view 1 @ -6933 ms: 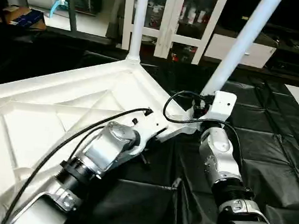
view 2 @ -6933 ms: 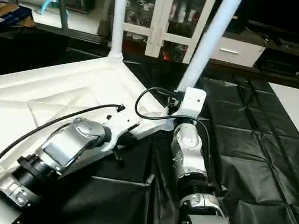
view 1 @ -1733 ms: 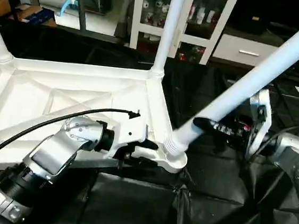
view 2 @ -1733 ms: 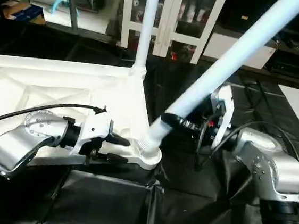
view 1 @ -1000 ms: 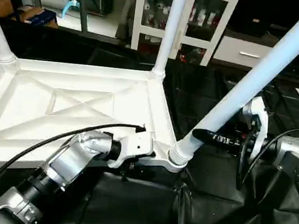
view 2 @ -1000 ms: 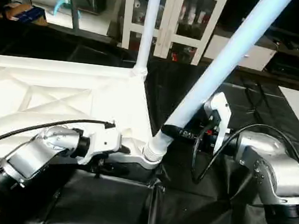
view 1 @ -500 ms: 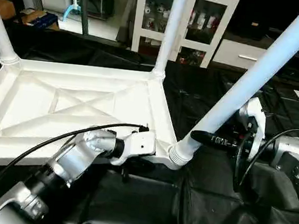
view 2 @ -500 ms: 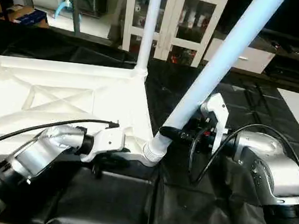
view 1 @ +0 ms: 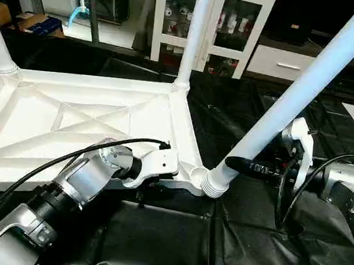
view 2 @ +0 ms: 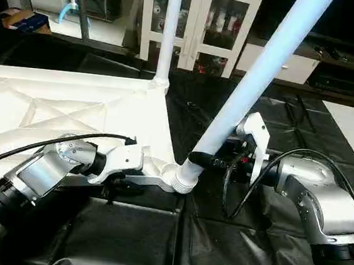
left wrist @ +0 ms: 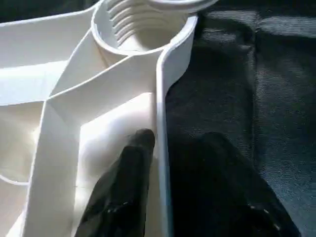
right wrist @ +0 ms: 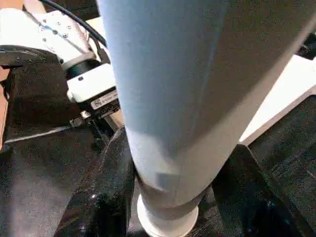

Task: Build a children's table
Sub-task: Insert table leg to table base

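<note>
While the right tool (right wrist: pixel 173 197) clamps the slanted leg (view 1: pixel 295 94), the left tool (left wrist: pixel 170 187) straddles the tabletop's rim (left wrist: pixel 163 148).

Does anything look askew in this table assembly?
Yes. The leg held by the right end effector leans steeply at the near corner socket, threads still showing, while the two far legs stand upright.

A work surface is being covered by a wrinkled black sheet (view 1: pixel 248 241), on which the upturned white tabletop (view 1: pixel 70 121) is lying.
</note>
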Tool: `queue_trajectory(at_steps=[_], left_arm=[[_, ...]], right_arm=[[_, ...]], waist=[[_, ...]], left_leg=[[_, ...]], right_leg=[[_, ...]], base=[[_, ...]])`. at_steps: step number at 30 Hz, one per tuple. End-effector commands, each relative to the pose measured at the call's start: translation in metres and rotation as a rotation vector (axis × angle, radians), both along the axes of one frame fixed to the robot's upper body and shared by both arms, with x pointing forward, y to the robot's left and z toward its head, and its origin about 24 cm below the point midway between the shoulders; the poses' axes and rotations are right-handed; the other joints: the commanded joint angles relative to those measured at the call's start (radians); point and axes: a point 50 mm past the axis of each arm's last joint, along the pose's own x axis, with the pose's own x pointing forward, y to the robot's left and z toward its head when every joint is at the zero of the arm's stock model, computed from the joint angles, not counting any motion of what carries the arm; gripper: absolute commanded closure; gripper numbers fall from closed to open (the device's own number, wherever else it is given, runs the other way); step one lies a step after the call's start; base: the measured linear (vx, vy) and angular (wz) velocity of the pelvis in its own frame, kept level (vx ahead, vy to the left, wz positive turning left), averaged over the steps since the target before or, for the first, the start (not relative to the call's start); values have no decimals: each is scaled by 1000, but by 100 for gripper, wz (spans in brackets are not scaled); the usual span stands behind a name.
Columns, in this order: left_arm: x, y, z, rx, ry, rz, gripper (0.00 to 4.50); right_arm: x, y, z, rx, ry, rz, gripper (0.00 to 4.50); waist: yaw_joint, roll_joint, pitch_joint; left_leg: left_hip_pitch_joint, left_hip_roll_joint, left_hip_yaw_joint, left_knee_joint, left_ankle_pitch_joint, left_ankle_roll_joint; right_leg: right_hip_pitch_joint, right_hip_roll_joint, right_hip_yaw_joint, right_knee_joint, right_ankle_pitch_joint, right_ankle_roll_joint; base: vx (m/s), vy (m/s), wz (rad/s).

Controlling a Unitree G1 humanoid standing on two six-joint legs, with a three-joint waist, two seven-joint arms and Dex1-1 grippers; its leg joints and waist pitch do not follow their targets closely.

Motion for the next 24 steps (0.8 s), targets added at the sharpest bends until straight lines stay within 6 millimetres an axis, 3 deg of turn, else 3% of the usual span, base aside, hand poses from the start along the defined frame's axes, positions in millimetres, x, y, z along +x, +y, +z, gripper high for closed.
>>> queue_trajectory(at_steps=[1, 6, 7, 11, 12, 14, 16, 17, 24], left_arm=[[-1, 3, -6, 39, 35, 0, 244], [-6, 5, -12, 56, 68, 6, 225], [-6, 5, -13, 54, 76, 10, 261], [-10, 6, -16, 41, 99, 35, 285], [-10, 6, -16, 39, 99, 37, 302], [-12, 4, -16, 33, 101, 30, 306], [-14, 4, -16, 33, 103, 29, 309], [-15, 4, -16, 33, 103, 30, 341], [-19, 5, -12, 30, 121, 40, 395]], right_arm=[[0, -1, 9, 25, -24, -8, 273], [5, -2, 23, 94, -44, -12, 273], [5, -2, 24, 97, -45, -12, 273], [8, 0, 26, 95, -57, -10, 273], [9, 1, 25, 87, -57, -10, 273], [8, 1, 20, 58, -44, 1, 273], [6, 1, 14, 26, -31, 15, 273], [6, 1, 13, 19, -27, 19, 273], [8, 2, 7, 13, -25, 2, 273]], waist=[[-5, 10, -44], [-4, 8, -44], [-3, 10, -44], [-5, 11, -42], [-7, 0, -41], [-5, 6, -41], [-5, 2, -41], [-4, 4, -42], [-4, 3, -47]], left_leg=[[15, 66, -40, -87, -268, -22], [14, 67, -38, -85, -248, -12], [15, 66, -38, -85, -247, -11], [15, 67, -39, -87, -258, -19], [13, 67, -38, -87, -260, -18], [13, 67, -39, -87, -254, -17], [13, 67, -39, -87, -250, -13], [13, 68, -38, -87, -243, -12], [10, 66, -34, -85, -168, 12]], right_leg=[[16, -80, 40, -95, -286, -204], [17, -80, 41, -93, -269, -214], [17, -81, 41, -93, -272, -216], [16, -81, 41, -96, -307, -208], [16, -80, 40, -98, -315, -204], [15, -82, 41, -97, -321, -199], [15, -82, 41, -98, -326, -195], [14, -83, 42, -98, -319, -194], [23, -81, 41, -89, -201, -221]], base=[[0, 0, 0], [0, 0, 0], [0, 0, 0], [0, 0, 0], [0, 0, 0], [0, 0, 0], [0, 0, 0], [0, 0, 0], [0, 0, 0]])
